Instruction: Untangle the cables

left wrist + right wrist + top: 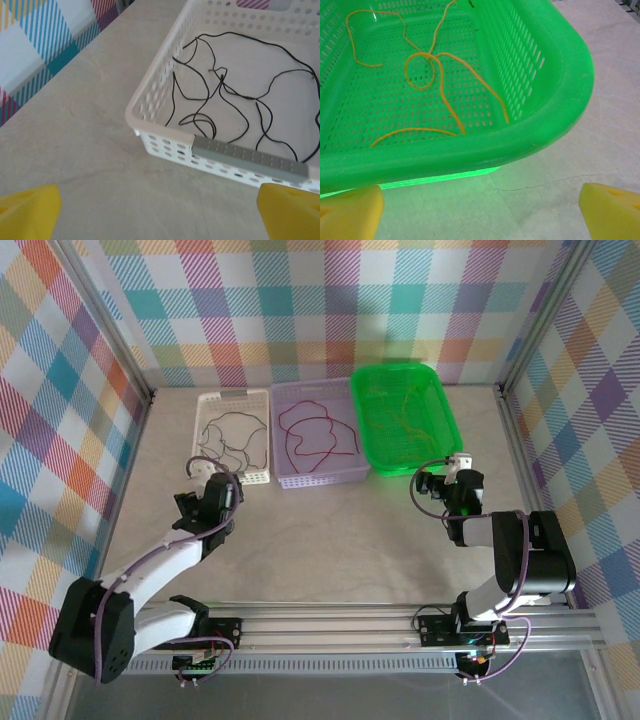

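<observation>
Black cable (221, 79) lying in loose loops inside the white basket (147, 85), red cable (317, 437) inside the lilac basket (322, 483), orange cable (427, 56) inside the green basket (545, 115); apparently sorted already. Left gripper (160, 212) wide open, empty, before the white basket's near corner; right gripper (480, 212) open and empty, before the green rim. Probably best to raise both above the rims, then retreat without pushing any basket.

Yellow-orange cable (405, 420) — barely discernible overhead; white basket (159, 94) cropped.
</observation>
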